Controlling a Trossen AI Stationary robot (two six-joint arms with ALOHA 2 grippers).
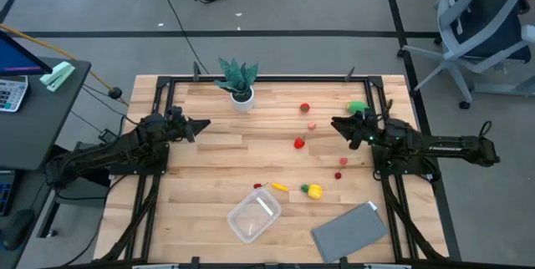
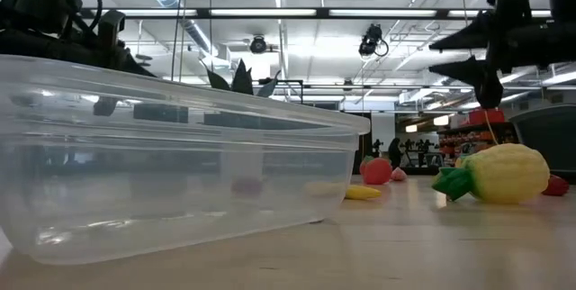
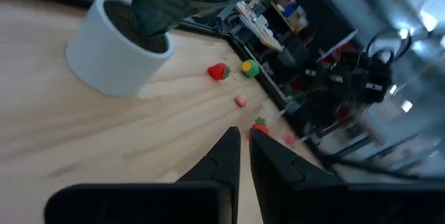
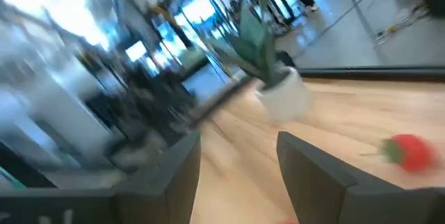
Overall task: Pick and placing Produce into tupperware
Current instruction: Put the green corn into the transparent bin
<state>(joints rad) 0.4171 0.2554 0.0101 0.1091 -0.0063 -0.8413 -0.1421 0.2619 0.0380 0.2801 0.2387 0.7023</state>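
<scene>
Tupperware (image 1: 254, 215) seen empty at counter (image 1: 209, 177) front, centre-left. Left pincer (image 1: 203, 124) held above counter's left side, fingers nearly together, nothing gripped. Produce (image 1: 299, 143) scattered centre to right, outside tupperware. Right pincer (image 1: 337, 124) raised at right, fingers apart, empty.

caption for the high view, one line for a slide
Empty tupperware at the table's front, produce scattered mid-table, left gripper and right gripper hovering apart.
</scene>
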